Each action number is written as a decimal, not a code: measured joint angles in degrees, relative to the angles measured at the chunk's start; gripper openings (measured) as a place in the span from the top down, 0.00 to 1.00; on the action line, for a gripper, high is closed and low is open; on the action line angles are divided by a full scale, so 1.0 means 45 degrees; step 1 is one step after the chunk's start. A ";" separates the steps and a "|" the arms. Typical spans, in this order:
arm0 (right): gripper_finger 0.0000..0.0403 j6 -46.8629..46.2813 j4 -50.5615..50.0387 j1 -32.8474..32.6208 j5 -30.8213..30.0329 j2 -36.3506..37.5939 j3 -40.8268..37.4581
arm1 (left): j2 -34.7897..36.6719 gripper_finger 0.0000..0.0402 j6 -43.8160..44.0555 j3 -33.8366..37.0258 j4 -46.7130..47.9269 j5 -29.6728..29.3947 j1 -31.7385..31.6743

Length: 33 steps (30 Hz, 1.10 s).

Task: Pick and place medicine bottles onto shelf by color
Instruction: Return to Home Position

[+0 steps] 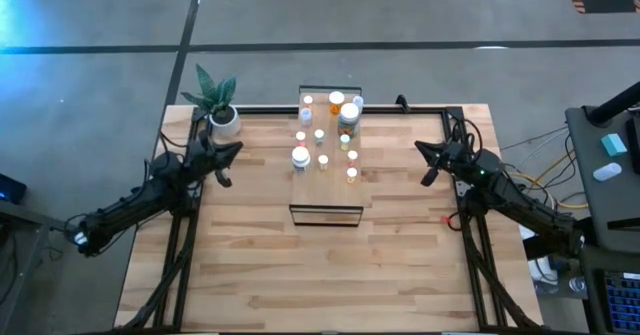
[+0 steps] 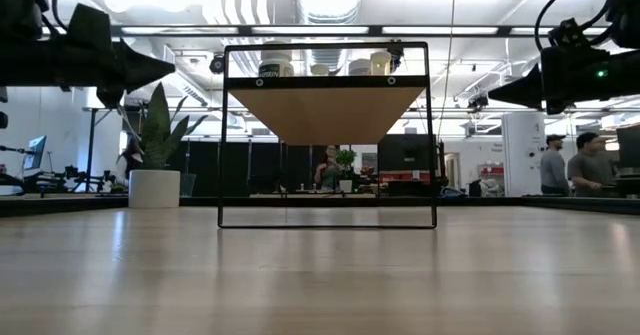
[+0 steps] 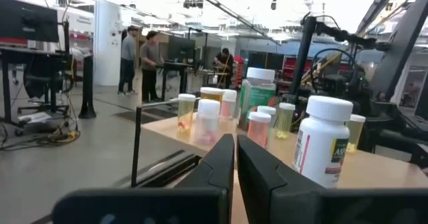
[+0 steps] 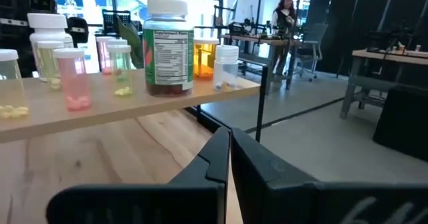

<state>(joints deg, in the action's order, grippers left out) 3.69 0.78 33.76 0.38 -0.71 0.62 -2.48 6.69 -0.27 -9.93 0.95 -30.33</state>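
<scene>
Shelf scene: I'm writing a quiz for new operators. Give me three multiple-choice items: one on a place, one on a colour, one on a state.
1. Where do the bottles stand?
A. on the shelf
B. under it
C. beside it

2. What colour is the cap of the green-labelled jar?
A. red
B. white
C. black

3. How is the left hand?
A. holding a bottle
B. wide open
C. shut, empty

Answers:
1 A: the high view shows them all on its wood top.
2 B: the right wrist view shows a white cap.
3 C: its fingers meet with nothing between them.
</scene>
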 joint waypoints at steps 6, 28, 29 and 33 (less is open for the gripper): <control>0.98 -0.0075 -0.0015 -0.0001 -0.0048 -0.0435 0.0000 | -0.0470 1.00 0.0089 0.0005 -0.0015 0.0001 -0.0005; 0.98 -0.3022 -0.0010 -0.0001 -0.0077 -0.0627 -0.0005 | -0.1262 1.00 0.0084 0.0005 -0.0010 0.0015 -0.0006; 0.98 -0.3022 -0.0010 0.0000 -0.0077 -0.0627 -0.0005 | -0.1250 1.00 0.0084 0.0005 -0.0011 0.0019 -0.0010; 0.98 -0.3022 -0.0011 0.0004 -0.0077 -0.0627 -0.0005 | -0.1268 1.00 0.0084 0.0005 -0.0011 0.0020 -0.0010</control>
<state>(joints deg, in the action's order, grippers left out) -9.91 0.72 33.78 0.03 -3.53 0.60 -8.19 7.07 -0.25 -9.98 1.04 -30.37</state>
